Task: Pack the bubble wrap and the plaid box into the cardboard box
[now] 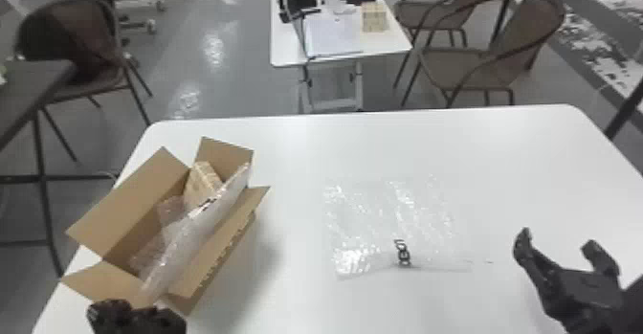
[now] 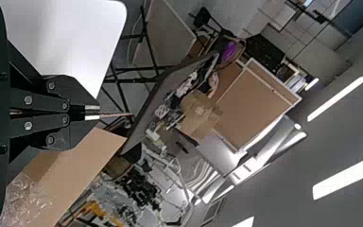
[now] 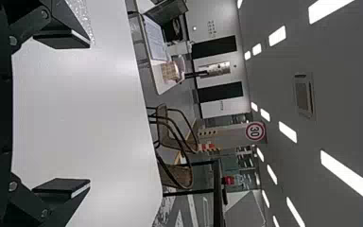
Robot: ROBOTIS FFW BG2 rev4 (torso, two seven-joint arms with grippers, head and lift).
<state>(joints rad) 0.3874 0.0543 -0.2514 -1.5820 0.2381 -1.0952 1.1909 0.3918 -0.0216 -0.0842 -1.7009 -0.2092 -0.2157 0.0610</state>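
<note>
The open cardboard box [image 1: 222,251] stands at the table's left. Inside, the plaid box [image 1: 203,182] leans at the far end, beside bubble wrap [image 1: 191,242]. My left gripper [image 1: 136,311] is at the box's near flap. In the left wrist view, my left gripper [image 2: 92,113] is shut on the thin, edge-on flap, with bubble wrap [image 2: 26,201] visible in the box. A flat sheet of bubble wrap [image 1: 392,228] lies mid-table. Right of that sheet my right gripper [image 1: 555,249] stands open, its fingers wide apart; the right wrist view shows my right gripper [image 3: 87,113] with nothing between the fingers.
The white table [image 1: 306,141] reaches beyond both arms. Behind it stand a smaller table [image 1: 287,50] with several items and brown chairs [image 1: 483,65]; a dark table [image 1: 33,86] and another chair are at the far left.
</note>
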